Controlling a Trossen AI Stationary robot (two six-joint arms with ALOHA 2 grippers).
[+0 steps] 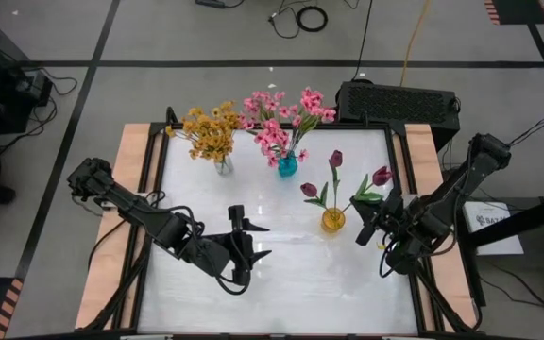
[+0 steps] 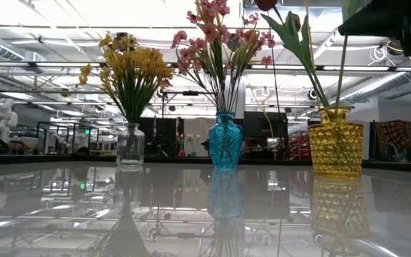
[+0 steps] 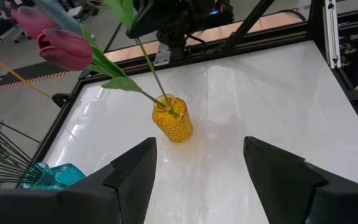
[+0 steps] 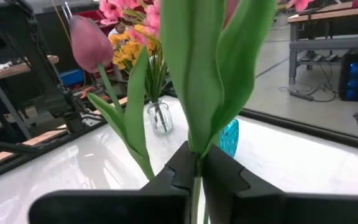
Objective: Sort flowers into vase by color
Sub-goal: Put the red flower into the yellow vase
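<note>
A white worktop seen from above holds three small vases, with a dark robot arm at each side.

The left gripper hangs over the middle of the worktop, its two fingers spread wide and holding nothing.

Near the back edge, toward the left, a clear glass vase holds the yellow-orange blossom sprays. Just to its right along the same edge, a blue vase holds the pink blossom sprays.

Further right, roughly midway between the back and front edges, a yellow glass vase holds dark magenta tulips with green leaves. Three buds show above it.

At the right edge, the right gripper sits just beside the yellow vase. Its fingers are pressed together on the green stem of one tulip, just under the leaves, and the lower end of that stem appears to reach into the vase.

No loose flowers lie on the worktop. The sorting looks almost finished: yellow and pink are each in their own vase, and what seems left is to release this last tulip and draw the arm away.
</note>
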